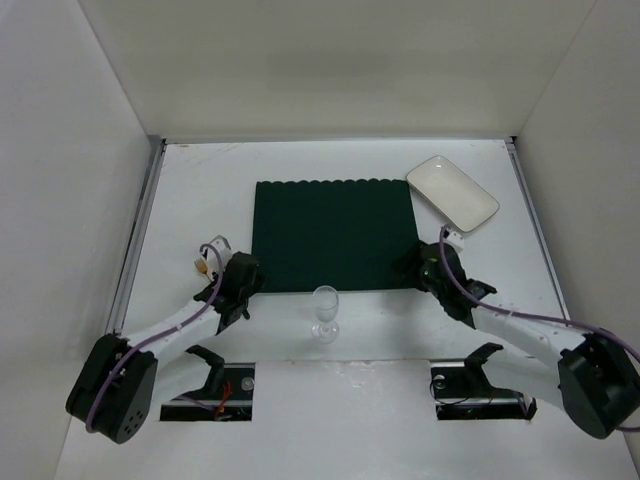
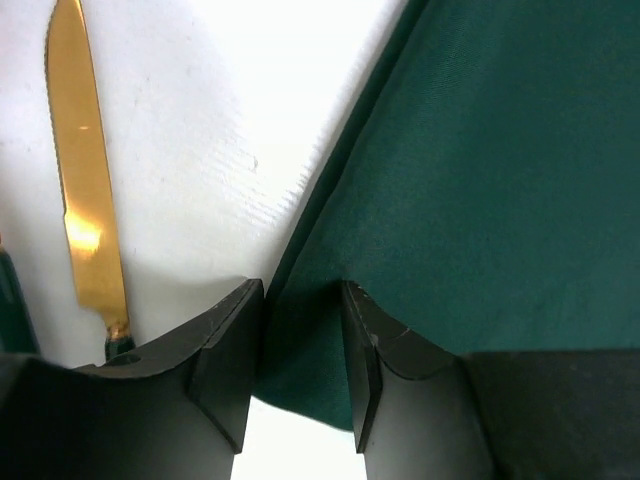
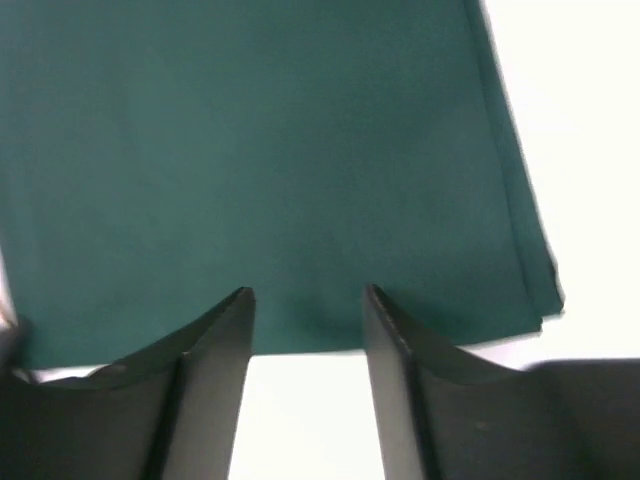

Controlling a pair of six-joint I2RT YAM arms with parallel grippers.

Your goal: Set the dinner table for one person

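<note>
White dinner table [image 1: 200,190] filled the overhead view, lying under both my arms and everything else. At far left, seen only from my left wrist, a gold-bladed knife [image 2: 85,200] lay on the bare surface, near the placemat but not touching it. My left gripper [image 2: 300,290] hung over the near left corner of the dark green placemat [image 1: 330,235], its fingers a narrow gap apart with green cloth showing between them. A clear stemmed glass [image 1: 325,312] stood upright just in front of the mat's near edge. My right gripper [image 3: 305,295] hung at the near right corner, fingers wider apart and holding nothing. A white rectangular plate [image 1: 452,190] sat off the far right corner.
</note>
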